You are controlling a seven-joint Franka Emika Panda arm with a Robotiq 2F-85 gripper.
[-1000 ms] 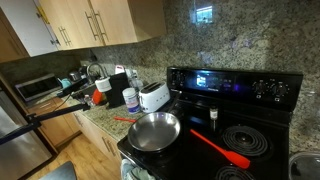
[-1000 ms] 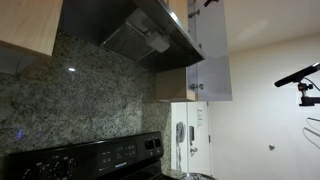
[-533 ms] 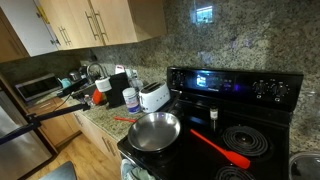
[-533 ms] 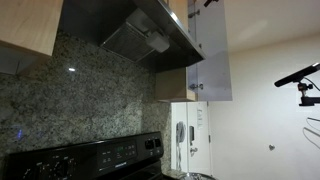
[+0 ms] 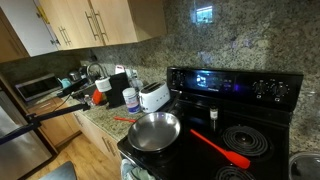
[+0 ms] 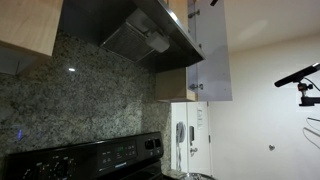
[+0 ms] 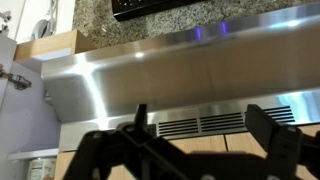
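Granite backsplash [image 5: 250, 40] and pale wood cabinets [image 5: 100, 20] line this kitchen. Nearest in the wrist view, the gripper [image 7: 199, 118] is a dark silhouette, its two fingers [image 7: 140, 118] spread wide with nothing between them. Beyond the fingertips is the brushed-steel range hood [image 7: 190, 70], which fills the gap between them and runs on past both sides. Its slotted vent grille [image 7: 200, 124] lies straight across that gap. The fingers do not touch the steel. Past the hood, farther from the fingers, comes the speckled granite, then a black control panel [image 7: 150, 6] at the frame's edge. In an exterior view, a frying pan [image 5: 153, 130] and a red spatula [image 5: 220, 149] lie on the stove [image 5: 196, 118], with a white toaster [image 5: 153, 96] just beside it on the counter.
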